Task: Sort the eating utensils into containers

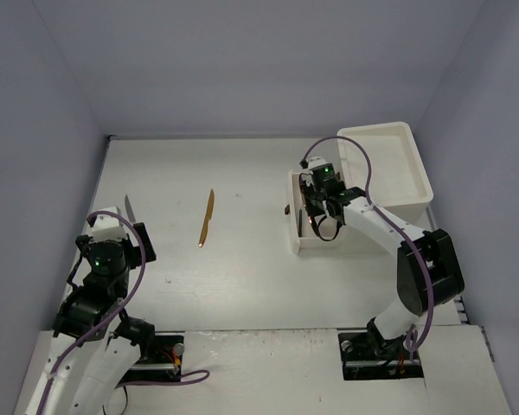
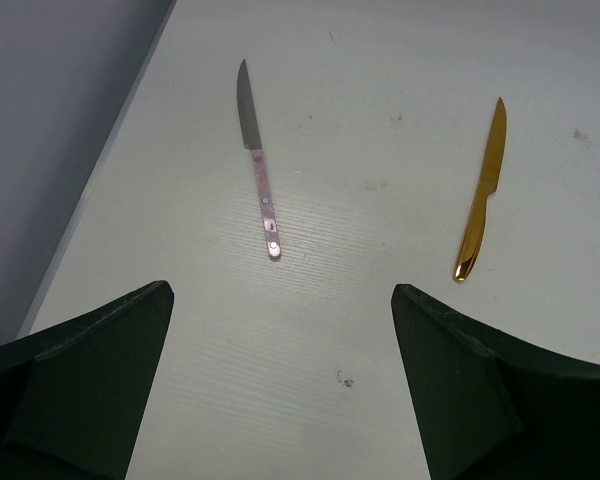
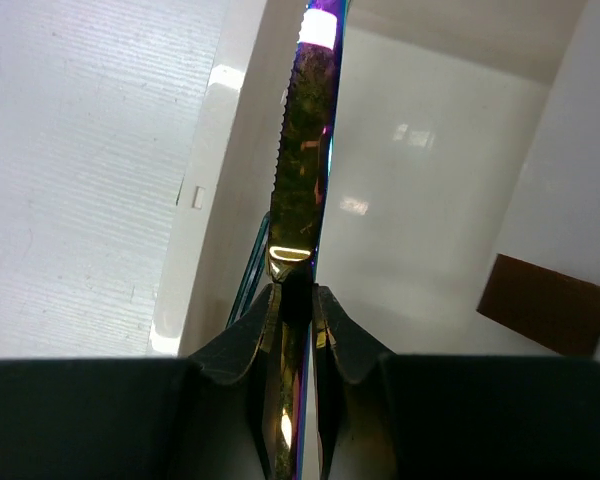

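Iridescent blue-green serrated metal knife [image 3: 302,170] pinched between the jaws of the right gripper [image 3: 298,297], blade out over the shallow cream-white plastic drawer [image 3: 430,210]; left gripper [image 2: 280,385] jaws spread wide, pink-handled steel knife [image 2: 261,190] and gold metal knife [image 2: 481,195] lying ahead of them on the table, unsorted.

The left arm [image 1: 95,294] was seen folded low near its base, with the left fingers [image 2: 90,380] spread wide apart and angled downward. The right arm [image 1: 389,242] was extended forward and leftward, its wrist tipped down, and the right fingers [image 3: 242,345] were clamped on an iridescent blue-green metal knife [image 3: 305,170].
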Action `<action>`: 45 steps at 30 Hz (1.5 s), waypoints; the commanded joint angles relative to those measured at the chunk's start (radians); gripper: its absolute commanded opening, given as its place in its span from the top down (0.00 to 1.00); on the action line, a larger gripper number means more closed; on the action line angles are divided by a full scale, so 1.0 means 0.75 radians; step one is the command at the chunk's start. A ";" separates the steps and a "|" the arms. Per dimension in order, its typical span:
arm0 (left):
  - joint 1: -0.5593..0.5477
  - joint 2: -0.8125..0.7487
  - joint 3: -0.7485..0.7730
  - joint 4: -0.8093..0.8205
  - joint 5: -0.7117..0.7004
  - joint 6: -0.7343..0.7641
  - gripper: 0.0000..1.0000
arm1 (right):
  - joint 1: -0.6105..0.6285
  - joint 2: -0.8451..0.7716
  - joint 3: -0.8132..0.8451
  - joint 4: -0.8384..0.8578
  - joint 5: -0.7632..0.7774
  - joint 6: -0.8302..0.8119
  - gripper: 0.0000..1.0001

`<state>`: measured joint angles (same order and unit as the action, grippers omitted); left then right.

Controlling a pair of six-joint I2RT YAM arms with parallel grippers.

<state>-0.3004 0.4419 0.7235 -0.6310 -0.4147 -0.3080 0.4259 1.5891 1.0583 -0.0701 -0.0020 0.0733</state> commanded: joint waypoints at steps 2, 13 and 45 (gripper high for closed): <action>0.008 0.025 0.013 0.070 0.004 -0.013 0.11 | 0.003 0.046 0.065 0.048 -0.058 -0.017 1.00; 0.008 0.024 0.013 0.071 -0.001 -0.015 0.11 | -0.002 0.087 0.070 0.020 0.082 0.088 1.00; 0.012 0.022 0.019 0.066 0.003 -0.011 0.11 | 0.470 0.156 0.468 -0.082 0.354 0.454 0.29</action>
<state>-0.2993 0.4423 0.7235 -0.6308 -0.4118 -0.3080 0.6884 1.6125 1.3297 -0.1492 0.1741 0.3128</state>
